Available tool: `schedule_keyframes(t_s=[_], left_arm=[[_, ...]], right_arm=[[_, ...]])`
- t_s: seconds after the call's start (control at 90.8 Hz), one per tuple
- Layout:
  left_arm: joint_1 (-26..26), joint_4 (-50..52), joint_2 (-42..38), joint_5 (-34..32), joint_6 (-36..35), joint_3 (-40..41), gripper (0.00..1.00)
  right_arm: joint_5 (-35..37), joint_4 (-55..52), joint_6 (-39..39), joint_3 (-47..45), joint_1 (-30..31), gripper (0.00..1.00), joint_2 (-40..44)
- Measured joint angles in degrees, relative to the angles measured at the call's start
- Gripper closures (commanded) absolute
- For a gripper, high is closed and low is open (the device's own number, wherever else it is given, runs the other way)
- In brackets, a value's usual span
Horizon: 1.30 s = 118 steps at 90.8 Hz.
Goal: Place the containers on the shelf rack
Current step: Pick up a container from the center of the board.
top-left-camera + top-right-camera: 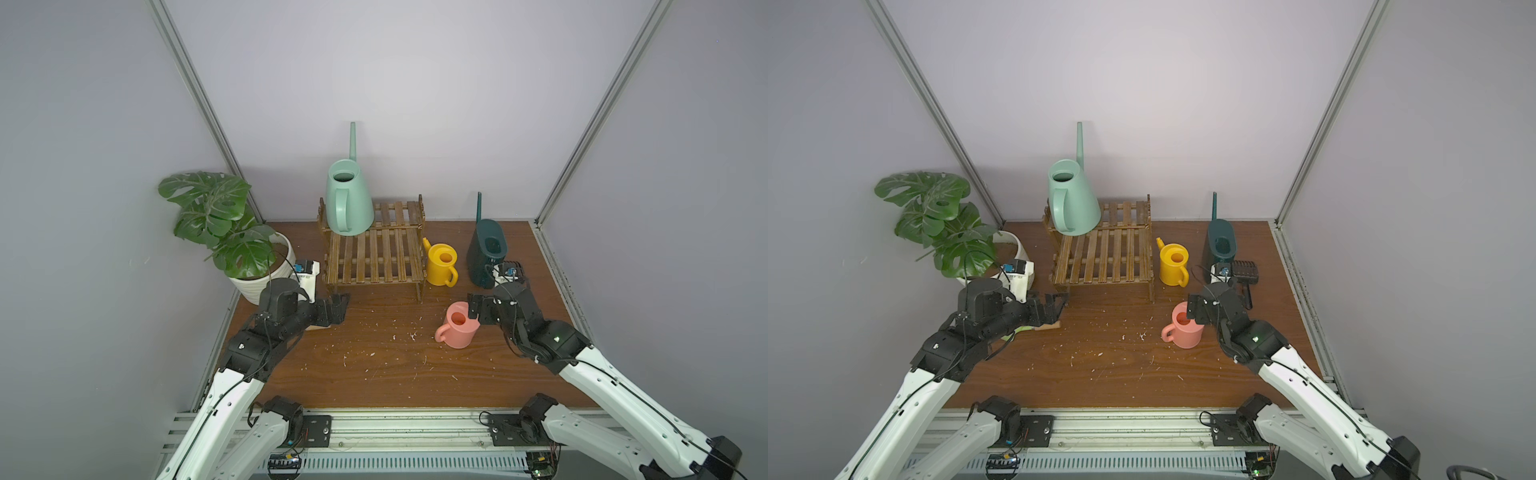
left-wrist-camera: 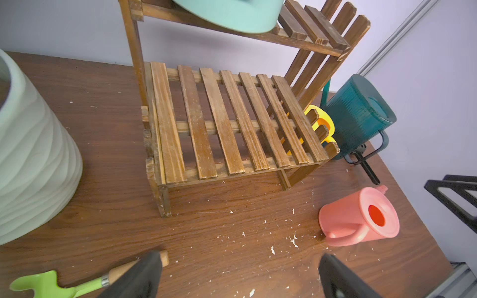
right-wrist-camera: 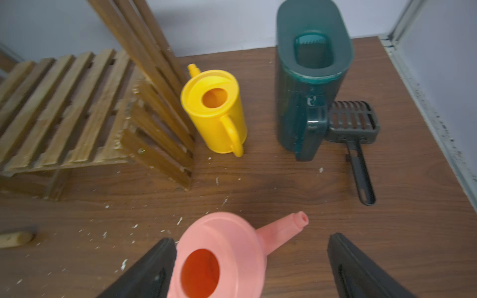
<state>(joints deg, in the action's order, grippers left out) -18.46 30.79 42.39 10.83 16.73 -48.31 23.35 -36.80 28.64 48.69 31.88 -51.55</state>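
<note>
Right end effector [image 3: 251, 238] around pink can [image 3: 222, 247]

Colour findings, item by item.

- The mint-green can [image 1: 351, 203] is a plain, even colour.
- The dark-teal can [image 1: 486, 253] has finely ribbed walls.
- The yellow can [image 1: 440, 270] is plain yellow.
- The pink can [image 1: 457, 332] is orange-red inside.
- The shelf rack [image 1: 374, 259] has brown slats with pale worn streaks.
- The surface [image 1: 374, 374] is dark brown wood grain with white flecks.
- The plant pot [image 2: 33, 160] is white with wavy ridges, and the leaves [image 1: 216, 216] are deep green.
- The hand rake [image 2: 46, 283] is lime green with a tan handle.
- The scoop [image 3: 351, 134] is black.
</note>
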Motion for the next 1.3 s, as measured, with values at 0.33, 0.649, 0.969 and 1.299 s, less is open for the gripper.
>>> schedule_keyframes(t_s=[0.33, 0.649, 0.969, 1.299], left_arm=[[-2.0, -5.1, -0.6, 1.1, 1.3, 5.4, 0.02], [-2.0, -6.3, 0.9, 0.1, 1.3, 5.4, 0.02], [-2.0, -6.4, 2.5, -0.1, 1.3, 5.4, 0.02], [-4.2, -10.8, 5.1, 17.9, -3.9, 5.2, 0.02]], right_arm=[[-8.5, 5.5, -10.1, 3.0, -20.8, 0.18, -12.3], [-15.5, 13.0, -15.0, 8.7, -25.2, 0.25, -25.7], [-15.9, 17.3, -16.5, 11.5, -25.2, 0.39, -34.3], [-15.8, 19.7, -17.6, 11.1, -25.1, 0.57, -37.1]])
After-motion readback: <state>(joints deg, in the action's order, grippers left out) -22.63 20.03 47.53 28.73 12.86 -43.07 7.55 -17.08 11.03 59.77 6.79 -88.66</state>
